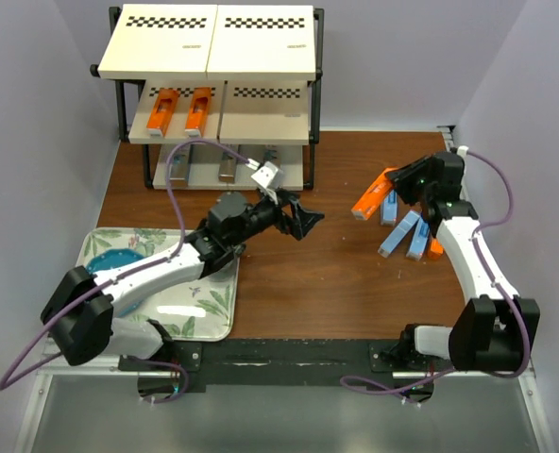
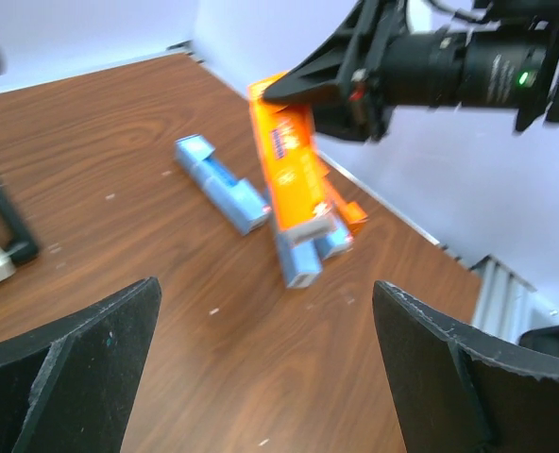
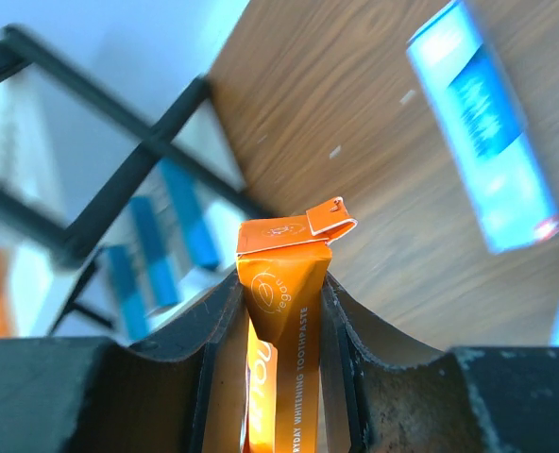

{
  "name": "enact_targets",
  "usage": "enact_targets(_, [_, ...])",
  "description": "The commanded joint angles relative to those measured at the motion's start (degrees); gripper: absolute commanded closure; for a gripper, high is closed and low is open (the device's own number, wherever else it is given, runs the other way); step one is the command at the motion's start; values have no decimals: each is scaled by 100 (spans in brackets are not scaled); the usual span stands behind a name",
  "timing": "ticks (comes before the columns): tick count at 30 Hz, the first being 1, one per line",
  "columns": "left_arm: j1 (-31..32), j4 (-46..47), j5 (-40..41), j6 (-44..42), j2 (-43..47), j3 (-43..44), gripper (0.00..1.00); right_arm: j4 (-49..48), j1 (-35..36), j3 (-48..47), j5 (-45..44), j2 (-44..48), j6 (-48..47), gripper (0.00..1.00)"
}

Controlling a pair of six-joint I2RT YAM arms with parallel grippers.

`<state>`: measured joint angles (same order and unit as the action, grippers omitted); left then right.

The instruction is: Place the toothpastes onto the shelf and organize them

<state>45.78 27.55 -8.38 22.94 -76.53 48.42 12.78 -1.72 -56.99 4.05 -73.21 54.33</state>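
My right gripper (image 1: 390, 192) is shut on an orange toothpaste box (image 1: 371, 198) and holds it tilted above the table at the right; the right wrist view shows the box (image 3: 284, 283) squeezed between the fingers. Three light blue boxes (image 1: 399, 233) and another orange one (image 1: 435, 248) lie on the table below it. My left gripper (image 1: 300, 219) is open and empty over the table's middle, facing those boxes (image 2: 221, 182). The shelf (image 1: 213, 42) stands at the back. Two orange boxes (image 1: 163, 111) lie on its middle tier, and dark and blue boxes (image 1: 228, 168) on the bottom tier.
A leaf-patterned tray (image 1: 209, 311) with a round blue plate (image 1: 110, 260) lies at the front left under the left arm. Walls close in the table on the left, right and back. The shelf's black frame (image 3: 119, 189) shows ahead in the right wrist view.
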Motion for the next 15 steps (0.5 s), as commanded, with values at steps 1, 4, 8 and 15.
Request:
enact_targets(1, [431, 804, 626, 272, -343, 448, 0, -601, 391, 302, 52, 561, 1140, 67])
enact_targets(4, [633, 884, 820, 351, -590, 606, 0, -636, 602, 486, -18, 799, 1343, 66])
enact_targets(8, [853, 875, 1119, 352, -828, 809, 0, -592, 708, 540, -45, 940, 1397, 66])
enact_targets(15, [1047, 479, 1725, 545, -1206, 1108, 0, -601, 936, 487, -36, 949, 1423, 66])
